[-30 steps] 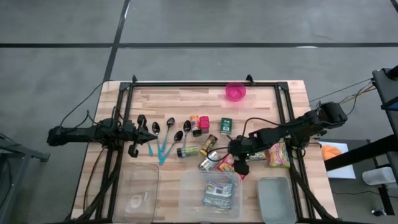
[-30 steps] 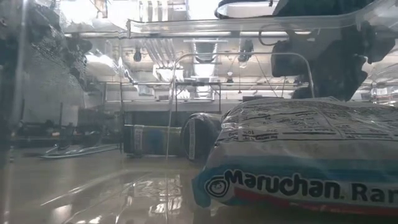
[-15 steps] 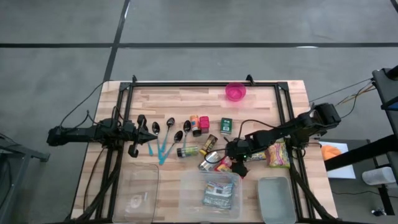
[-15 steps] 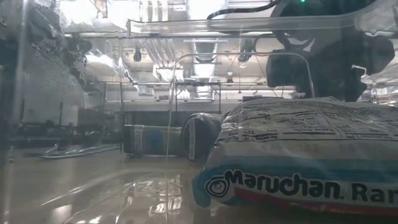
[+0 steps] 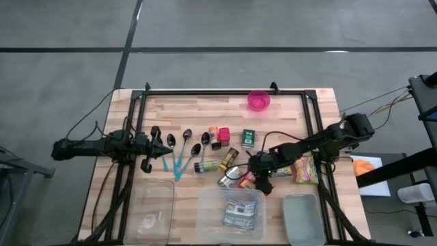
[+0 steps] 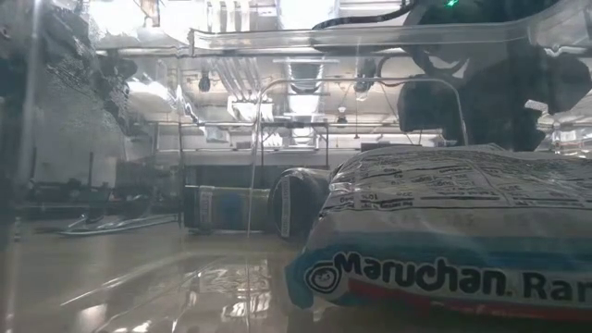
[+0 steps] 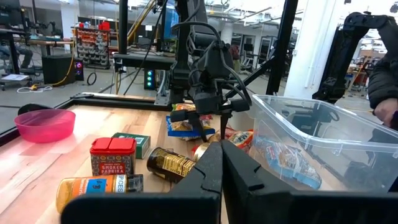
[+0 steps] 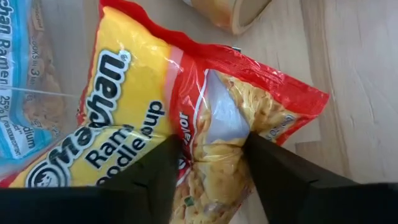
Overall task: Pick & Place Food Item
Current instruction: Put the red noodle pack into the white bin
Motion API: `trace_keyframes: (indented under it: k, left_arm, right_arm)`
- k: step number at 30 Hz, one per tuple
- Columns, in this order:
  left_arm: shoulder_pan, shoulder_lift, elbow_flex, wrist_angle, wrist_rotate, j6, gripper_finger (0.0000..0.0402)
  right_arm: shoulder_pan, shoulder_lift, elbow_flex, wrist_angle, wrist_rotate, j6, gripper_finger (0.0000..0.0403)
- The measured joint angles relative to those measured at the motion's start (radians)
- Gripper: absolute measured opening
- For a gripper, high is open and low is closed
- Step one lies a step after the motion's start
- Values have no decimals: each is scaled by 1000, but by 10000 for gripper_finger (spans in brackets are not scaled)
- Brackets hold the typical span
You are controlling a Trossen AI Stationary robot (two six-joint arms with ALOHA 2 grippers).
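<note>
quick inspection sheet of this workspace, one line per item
surface: wooden table, crowded in the middle
job's things: red-yellow ramen packet pinched by the right end effector; blue ramen packet in a clear bin
clutter: spoons, spice jars, pink bowl, grey tray
end effectors: right closing on the packet; left end effector shut, idle at the left side
cables: black cable along the right arm
surroundings: person's sleeve beyond the table

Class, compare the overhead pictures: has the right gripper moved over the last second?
Yes. The right gripper has shifted slightly toward the left arm's side, closing on the red ramen packet beside the clear bin.
</note>
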Motion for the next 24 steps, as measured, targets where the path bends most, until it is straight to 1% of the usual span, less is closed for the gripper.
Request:
trace_keyframes:
  k: [6, 11, 21, 24]
  left_arm:
    - [0, 0, 0, 0, 0, 0, 0]
    - [0, 0, 0, 0, 0, 0, 0]
    - [0, 0, 0, 0, 0, 0, 0]
    - [0, 0, 0, 0, 0, 0, 0]
  right_arm:
    - [0, -9, 4, 0, 0, 0, 76]
    - [2, -9, 12, 4, -1, 0, 19]
    - [1, -31, 11, 0, 2, 16, 22]
    - [1, -66, 10, -16, 34, 18, 22]
